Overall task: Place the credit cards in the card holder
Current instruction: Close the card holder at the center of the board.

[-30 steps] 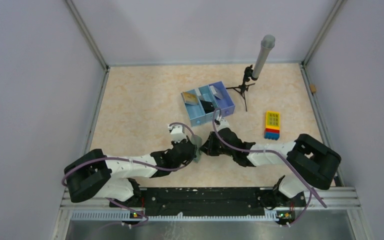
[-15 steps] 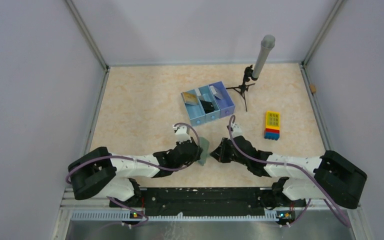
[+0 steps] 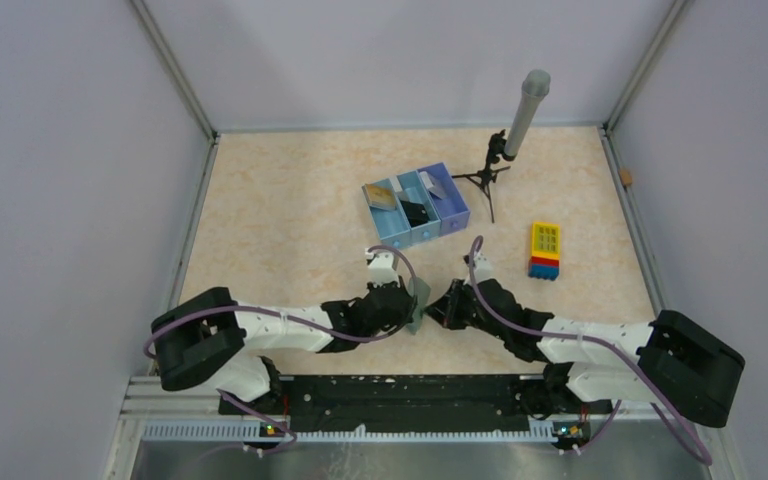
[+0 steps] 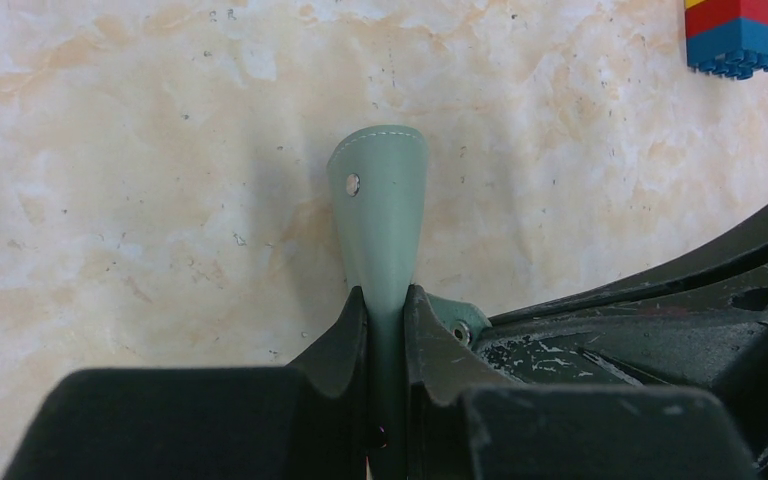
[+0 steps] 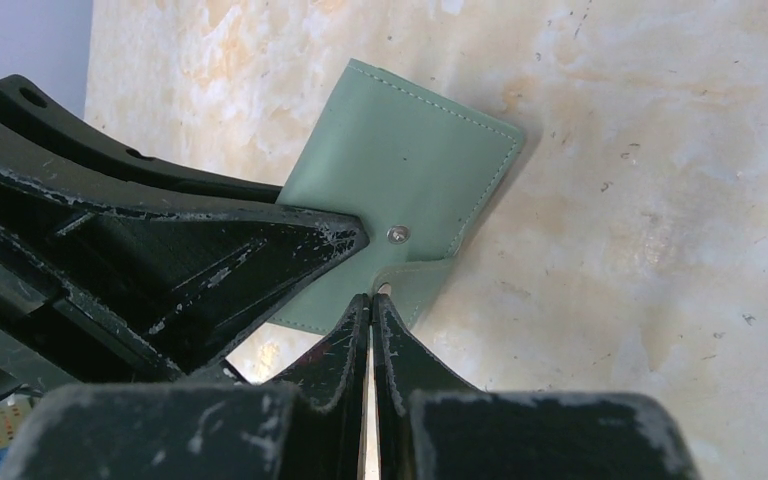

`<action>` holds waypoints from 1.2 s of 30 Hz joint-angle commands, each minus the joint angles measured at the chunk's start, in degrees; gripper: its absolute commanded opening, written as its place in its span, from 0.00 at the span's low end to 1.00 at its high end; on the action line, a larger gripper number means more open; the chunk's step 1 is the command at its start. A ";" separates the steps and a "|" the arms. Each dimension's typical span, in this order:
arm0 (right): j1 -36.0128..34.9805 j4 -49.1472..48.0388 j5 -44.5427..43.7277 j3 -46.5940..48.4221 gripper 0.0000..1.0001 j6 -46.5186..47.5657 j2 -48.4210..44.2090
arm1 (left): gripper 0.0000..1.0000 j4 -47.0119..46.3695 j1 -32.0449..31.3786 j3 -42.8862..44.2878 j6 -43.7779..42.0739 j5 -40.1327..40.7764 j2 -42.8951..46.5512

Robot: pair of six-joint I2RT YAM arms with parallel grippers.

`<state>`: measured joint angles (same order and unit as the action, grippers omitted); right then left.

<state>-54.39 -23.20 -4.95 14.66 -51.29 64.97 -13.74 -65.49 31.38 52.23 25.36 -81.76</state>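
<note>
Close to the near edge of the tabletop (image 3: 280, 200), about midway between its left and right edges, the card holder (image 3: 418, 303) is held up off the surface between the two grippers. It is folded shut, with the grey-green outside showing and a metal snap on its face.

The left gripper (image 4: 385, 300) is clamped on it. Both fingers (image 4: 345, 335) press flat against the two sides of the folded holder, which stands on edge and sticks out beyond the fingertips.

The right gripper (image 5: 372, 300) meets it from the opposite side. Its jaws are drawn together to a thin sliver, and their tips pinch the edge of the small snap tab (image 5: 415, 283) that curls off the holder's lower corner. The two grippers sit just beside each other, almost touching.

Toward the far edge, near the middle of the table, stands a blue three-compartment tray (image 3: 405, 240), well apart from the holder. A yellowish credit card (image 3: 381, 196) lies in its left compartment and a greyish one (image 3: 437, 184) in its right. A dark item in the middle compartment is too small to make out.

Beside the tray, toward the far right corner, a grey cylinder on a small black tripod (image 3: 520, 120) leans slightly. A yellow, red and blue toy block (image 3: 545, 250) lies near the right edge
</note>
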 commanded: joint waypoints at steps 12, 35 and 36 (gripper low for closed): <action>-0.60 -3.60 -3.48 3.36 0.00 -1.19 4.43 | 0.00 12.34 -1.83 0.44 -2.65 -0.91 -3.37; -0.45 -2.94 -5.71 4.75 0.00 -0.54 7.63 | 0.00 12.77 -2.45 0.69 -2.24 -0.32 -3.59; -0.41 -2.91 -5.76 4.76 0.00 -0.51 7.63 | 0.00 12.81 -2.45 0.70 -2.22 -0.32 -3.60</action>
<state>-54.59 -25.74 -7.92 17.43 -52.12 72.18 -11.33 -67.18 33.34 50.98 27.94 -82.89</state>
